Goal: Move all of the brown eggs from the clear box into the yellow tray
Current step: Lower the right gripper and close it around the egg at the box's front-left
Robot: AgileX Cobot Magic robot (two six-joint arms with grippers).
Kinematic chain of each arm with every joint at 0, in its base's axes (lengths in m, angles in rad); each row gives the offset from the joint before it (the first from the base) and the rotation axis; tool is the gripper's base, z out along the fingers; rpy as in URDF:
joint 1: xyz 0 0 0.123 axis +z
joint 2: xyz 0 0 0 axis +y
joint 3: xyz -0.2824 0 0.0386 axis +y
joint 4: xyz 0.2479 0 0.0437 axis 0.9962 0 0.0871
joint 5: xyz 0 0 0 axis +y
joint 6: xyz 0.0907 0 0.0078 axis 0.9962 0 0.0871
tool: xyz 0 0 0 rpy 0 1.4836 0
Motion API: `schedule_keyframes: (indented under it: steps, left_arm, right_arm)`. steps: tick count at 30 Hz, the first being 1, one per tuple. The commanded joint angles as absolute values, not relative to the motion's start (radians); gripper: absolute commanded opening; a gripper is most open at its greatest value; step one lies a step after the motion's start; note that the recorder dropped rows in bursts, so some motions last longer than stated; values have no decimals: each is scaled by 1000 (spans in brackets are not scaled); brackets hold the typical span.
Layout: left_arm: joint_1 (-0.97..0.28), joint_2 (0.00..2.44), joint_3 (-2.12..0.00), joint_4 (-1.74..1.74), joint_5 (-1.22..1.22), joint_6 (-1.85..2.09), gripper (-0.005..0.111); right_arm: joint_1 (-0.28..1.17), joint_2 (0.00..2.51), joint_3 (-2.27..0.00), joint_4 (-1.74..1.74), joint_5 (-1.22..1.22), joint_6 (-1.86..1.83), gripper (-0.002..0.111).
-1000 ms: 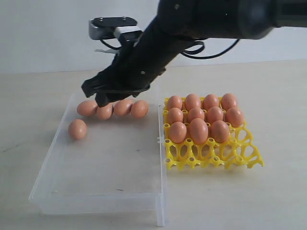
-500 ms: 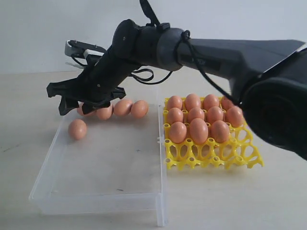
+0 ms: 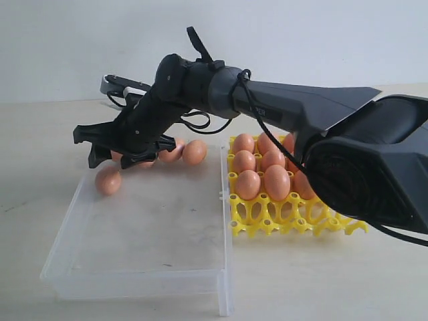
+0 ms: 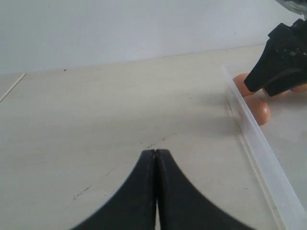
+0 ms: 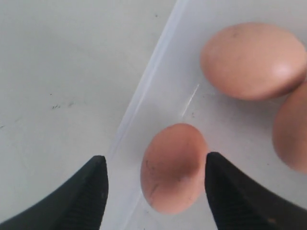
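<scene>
The clear box (image 3: 137, 267) lies left of the yellow tray (image 3: 297, 217), whose cups hold several brown eggs (image 3: 277, 182). A lone brown egg (image 3: 108, 181) rests by the box's left wall, and more eggs (image 3: 194, 152) line its far wall, partly hidden by the arm. My right gripper (image 3: 109, 159) reaches across and hangs open just above the lone egg. In the right wrist view this egg (image 5: 173, 167) sits between the open fingertips (image 5: 93, 189) of the gripper (image 5: 154, 157), untouched. My left gripper (image 4: 156, 152) is shut and empty over bare table beside the box wall (image 4: 254, 139).
Two more eggs (image 5: 252, 60) lie close beyond the lone one. The box's thin left wall (image 5: 144, 81) runs right beside one right fingertip. The tray's front row of cups (image 3: 267, 217) holds nothing. The right arm (image 3: 267, 107) spans the box and tray.
The right gripper has swung left along the far row of eggs and come down over the lone egg. Its jaws have spread wider.
</scene>
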State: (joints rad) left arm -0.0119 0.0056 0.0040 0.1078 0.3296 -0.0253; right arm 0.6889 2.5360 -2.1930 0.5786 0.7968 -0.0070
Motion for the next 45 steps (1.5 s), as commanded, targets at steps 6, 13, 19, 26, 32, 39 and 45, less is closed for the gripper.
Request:
schedule_keyframes:
  steps: [6, 13, 19, 26, 32, 39, 45]
  left_arm:
    - [-11, 0, 0, 105, 316, -30, 0]
    - [-11, 0, 0, 105, 316, -30, 0]
    - [-11, 0, 0, 105, 316, -30, 0]
    - [-11, 0, 0, 105, 316, -30, 0]
    - [-11, 0, 0, 105, 316, -30, 0]
    - [-11, 0, 0, 105, 316, -30, 0]
    - [-11, 0, 0, 105, 316, -30, 0]
  right_arm:
    - [674, 2552, -2203, 566, 760, 0, 58]
    - [674, 2573, -2203, 569, 760, 0, 58]
    - [674, 2597, -2203, 603, 757, 0, 58]
    - [674, 2600, -2203, 603, 730, 0, 58]
    - [687, 2612, -2203, 603, 730, 0, 58]
    - [700, 2621, -2203, 619, 728, 0, 58]
    - [703, 2621, -2203, 620, 725, 0, 50]
